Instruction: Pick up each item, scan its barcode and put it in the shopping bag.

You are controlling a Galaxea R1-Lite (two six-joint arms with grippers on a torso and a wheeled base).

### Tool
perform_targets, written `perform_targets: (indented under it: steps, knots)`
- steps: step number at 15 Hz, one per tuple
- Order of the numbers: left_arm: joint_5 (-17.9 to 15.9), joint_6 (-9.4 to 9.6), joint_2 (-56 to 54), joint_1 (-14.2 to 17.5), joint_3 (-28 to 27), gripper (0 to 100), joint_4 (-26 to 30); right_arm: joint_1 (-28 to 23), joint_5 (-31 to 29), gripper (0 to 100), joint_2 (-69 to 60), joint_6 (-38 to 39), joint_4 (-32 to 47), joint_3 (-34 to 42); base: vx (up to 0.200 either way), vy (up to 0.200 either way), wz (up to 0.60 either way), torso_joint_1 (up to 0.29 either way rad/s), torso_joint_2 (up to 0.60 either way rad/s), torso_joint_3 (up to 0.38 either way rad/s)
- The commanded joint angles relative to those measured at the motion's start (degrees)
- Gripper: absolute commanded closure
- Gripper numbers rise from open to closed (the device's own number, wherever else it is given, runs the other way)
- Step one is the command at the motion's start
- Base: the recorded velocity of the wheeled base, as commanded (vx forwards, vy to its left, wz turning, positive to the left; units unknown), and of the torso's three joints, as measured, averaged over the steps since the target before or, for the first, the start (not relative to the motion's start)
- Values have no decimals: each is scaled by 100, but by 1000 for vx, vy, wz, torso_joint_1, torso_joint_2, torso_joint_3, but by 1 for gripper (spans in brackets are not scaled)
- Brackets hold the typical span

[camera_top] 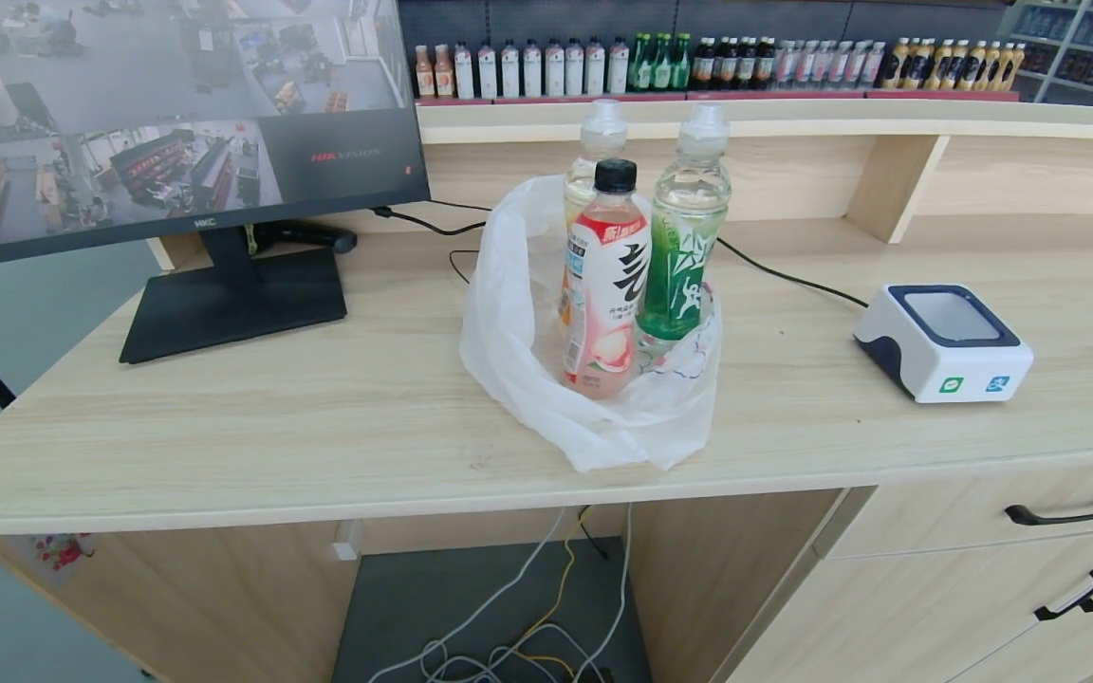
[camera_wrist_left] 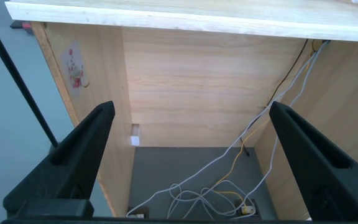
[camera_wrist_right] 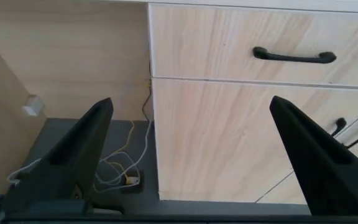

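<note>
Three drink bottles stand inside the white shopping bag (camera_top: 509, 313) at the middle of the desk (camera_top: 319, 408): a peach-labelled bottle (camera_top: 606, 285) with a black cap at the front, a green-labelled bottle (camera_top: 684, 256) touching it on the robot's right, and a pale-capped bottle (camera_top: 596, 152) behind them. The barcode scanner (camera_top: 943, 341) sits well apart on the robot's right side of the desk, its window facing up, while a monitor (camera_top: 167, 114) stands on the left. The left tool (camera_wrist_left: 191, 109) hangs below the desk top, fingers spread wide and holding nothing, facing the kneehole and its loose cables (camera_wrist_left: 216, 186). The right tool (camera_wrist_right: 191, 102), likewise spread and unladen, faces the drawer fronts and a black handle (camera_wrist_right: 294, 56). With every bottle in sight bagged, the scan-and-bag round appears complete; any further pick would call for an arm to rise above the desk edge, and the closely packed bottles could tip if the bag is nudged
</note>
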Motion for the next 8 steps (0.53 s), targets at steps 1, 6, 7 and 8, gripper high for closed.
perform_targets:
  steps: [1, 6, 7, 8]
  knots:
    - [0, -6, -2, -1, 0, 0, 0, -3, 403, 0, 33, 579, -10, -4, 0, 0, 0, 0, 0, 0]
    - [0, -6, -2, -1, 0, 0, 0, 876, 412, 0, -116, 139, -10, 5, 0, 0, 0, 0, 0, 0]
    - [0, 2, -2, -1, 0, 0, 0, 770, 342, 0, -275, -133, -19, 13, 0, 0, 0, 0, 0, 0]
    - [0, 2, -2, -1, 0, 0, 0, 594, 43, 0, -477, -107, -28, 13, 0, 0, 0, 0, 0, 0]
